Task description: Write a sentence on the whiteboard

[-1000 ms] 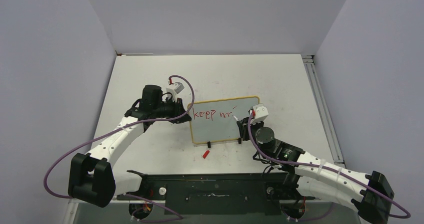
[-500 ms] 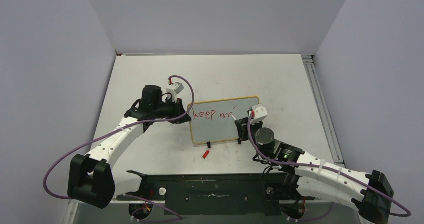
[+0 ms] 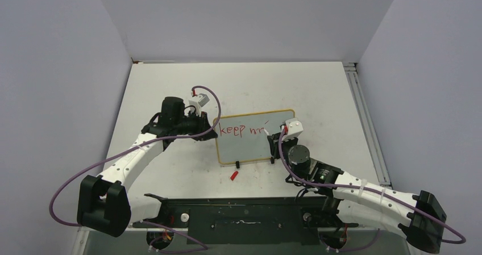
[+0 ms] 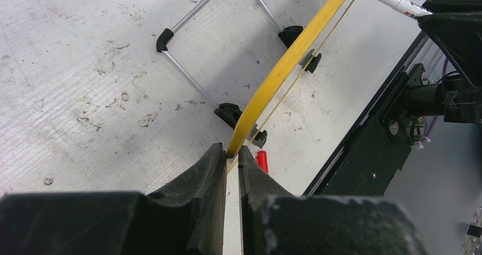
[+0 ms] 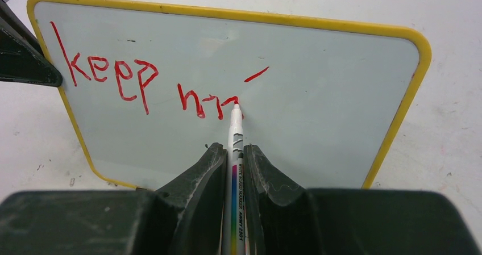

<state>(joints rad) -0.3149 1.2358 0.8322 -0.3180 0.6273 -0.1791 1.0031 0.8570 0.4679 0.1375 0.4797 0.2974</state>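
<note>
**Whiteboard** (image 3: pixel 250 150): stands on its black feet (image 3: pixel 237 164) at mid tabletop (image 3: pixel 170 90), face turned toward the arm bases. A wire stand (image 4: pixel 187 73) rests on the tabletop behind it.

**Left gripper** (image 4: pixel 232 158): at the whiteboard's left edge. It is drawn narrow and pinches the yellow frame, one finger on each side.

**Right gripper** (image 5: pixel 233 153): in front of the whiteboard, toward its right half. It is clamped narrow on a marker (image 5: pixel 235 124), which points up at the face. The red tip touches the face near its middle, at the end of the last stroke written.

**Sentence** (image 5: pixel 122 79): red lettering across the upper half of the face, starting beside the left edge. It reads "keep", followed by a few humped strokes of an unfinished word. A short slanted dash sits above and to the right of the marker tip. The rest of the face is bare.

**Red cap** (image 3: pixel 233 175): lies on the tabletop just in front of the whiteboard's left foot, apart from both grippers.

**Tabletop**: faint grey scuffs show around the whiteboard.
</note>
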